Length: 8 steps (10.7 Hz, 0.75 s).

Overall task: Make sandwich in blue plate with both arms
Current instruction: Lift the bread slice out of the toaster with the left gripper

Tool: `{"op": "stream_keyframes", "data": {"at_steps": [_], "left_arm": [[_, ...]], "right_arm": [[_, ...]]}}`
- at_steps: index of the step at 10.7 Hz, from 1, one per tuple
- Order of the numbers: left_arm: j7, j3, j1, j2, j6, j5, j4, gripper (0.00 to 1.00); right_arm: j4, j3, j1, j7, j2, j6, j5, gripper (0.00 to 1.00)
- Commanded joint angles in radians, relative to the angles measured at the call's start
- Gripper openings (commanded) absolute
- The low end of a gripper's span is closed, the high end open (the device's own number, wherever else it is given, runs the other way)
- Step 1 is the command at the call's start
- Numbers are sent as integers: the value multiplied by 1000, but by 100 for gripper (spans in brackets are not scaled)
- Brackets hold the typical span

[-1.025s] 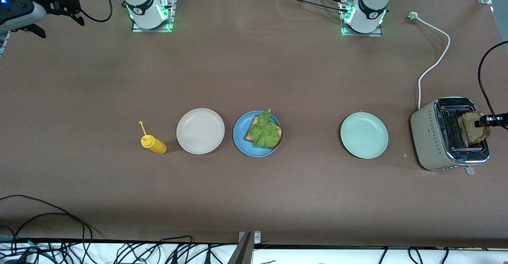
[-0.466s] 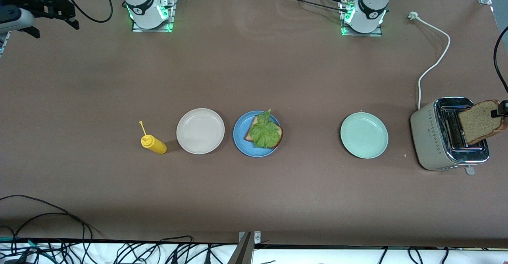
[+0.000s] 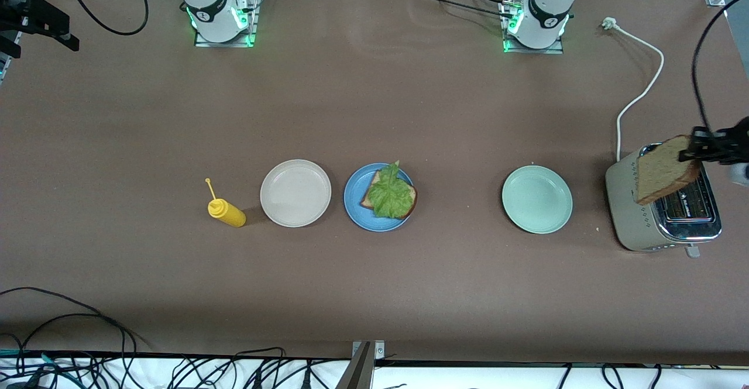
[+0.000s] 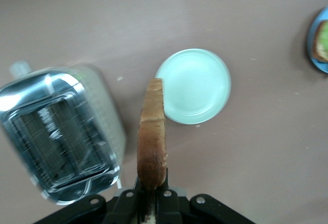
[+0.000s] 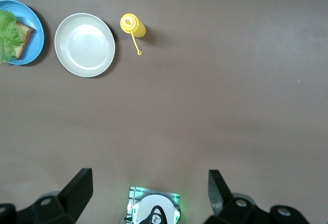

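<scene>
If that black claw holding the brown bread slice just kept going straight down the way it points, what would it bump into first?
Probably the bare brown table between the silver toaster and the pale mint-green plate. The left gripper points downward with the brown bread slice ahead of it, so the bread would likely land first; depth is hard to judge.

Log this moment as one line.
left end effector: shut on bread slice over toaster | right end effector: open, waiting | blue plate: bread, lettuce

obstacle: mint-green plate point(image 3: 536, 199) between toaster point(image 3: 664, 205) and blue plate point(image 3: 377, 197) | elsewhere: bare table point(image 3: 456, 114)
</scene>
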Motion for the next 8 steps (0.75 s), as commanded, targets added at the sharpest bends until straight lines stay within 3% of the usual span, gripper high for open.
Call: {"op": "stream_keyframes", "data": {"at_steps": [1,5,8], "left_arm": [[-97,-138,-2,4,-21,-91,11,0],[-264,-143,-119,115,12,-380,8,0],[-260,-143,-184,247,170,-602,8,0]], "right_arm": [[26,3,4,8,50,3,27,100],[26,11,23,8,62,21,62,100],[29,11,23,17,61,36,52,100]]}}
